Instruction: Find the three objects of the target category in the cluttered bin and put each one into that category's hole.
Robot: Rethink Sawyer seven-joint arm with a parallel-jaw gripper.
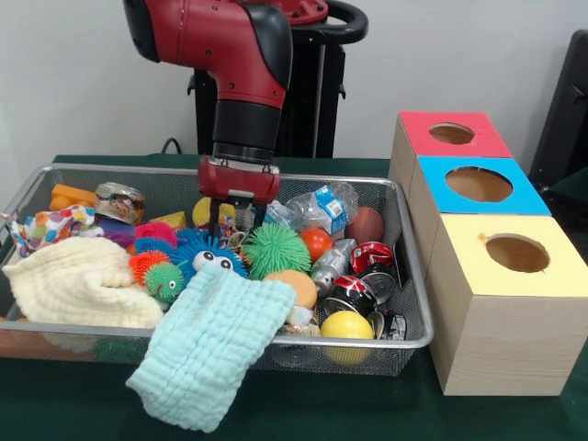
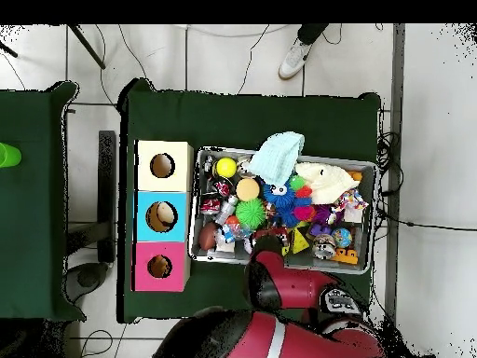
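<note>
My gripper hangs open inside the wire bin, at its back middle, with nothing between its dark fingers. Just below and in front of it lie a blue spiky toy with eyes and a green spiky ball. To the right are an orange ball, a tan ball, a yellow ball, a brown football, crushed cans and a plastic bottle. From overhead the arm hides the gripper.
A light blue cloth drapes over the bin's front rim, and a cream cloth lies at the left. Beside the bin stand three boxes with holes: red, blue, yellow. A person's shoe shows overhead.
</note>
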